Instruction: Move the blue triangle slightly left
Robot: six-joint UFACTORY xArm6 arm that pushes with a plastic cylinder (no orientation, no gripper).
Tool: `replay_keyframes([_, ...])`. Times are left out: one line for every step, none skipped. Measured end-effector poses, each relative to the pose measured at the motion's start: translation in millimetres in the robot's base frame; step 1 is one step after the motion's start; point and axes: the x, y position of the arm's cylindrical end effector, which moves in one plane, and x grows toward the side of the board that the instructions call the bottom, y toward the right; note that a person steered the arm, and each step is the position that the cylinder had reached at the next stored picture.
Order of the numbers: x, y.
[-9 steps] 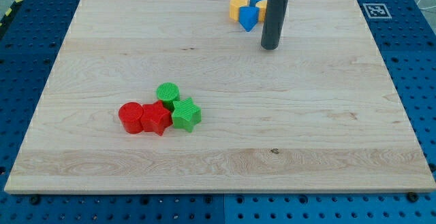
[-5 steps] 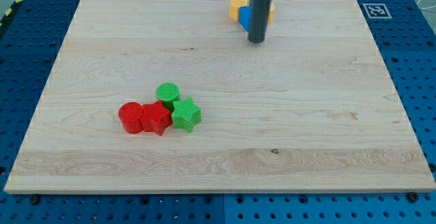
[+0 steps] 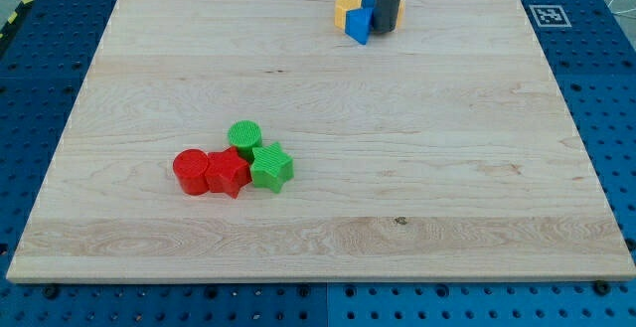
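Blue triangle [image 3: 357, 25] between yellow block [image 3: 345, 8] and my tip [image 3: 385, 31]

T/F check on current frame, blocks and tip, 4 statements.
1. My tip sits just to the view's right of the blue triangle. True.
2. The green star lies near the view's top edge. False: it sits lower left of centre, beside the red star.
3. The yellow block is by the blue triangle. True.
4. The green cylinder stands alone. False: it adjoins the red and green blocks.
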Motion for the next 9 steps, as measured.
replay_keyframes([-0.3,-13.3])
replay_keyframes([-0.3,-32.9])
replay_keyframes([-0.4,-47.7])
replay_keyframes([-0.4,-48.9])
replay_keyframes([-0.4,-30.8])
replay_keyframes([0.9,2.9])
replay_keyframes([9.5,2.9])
replay_keyframes([19.4,-13.5])
replay_keyframes([32.6,-19.4])
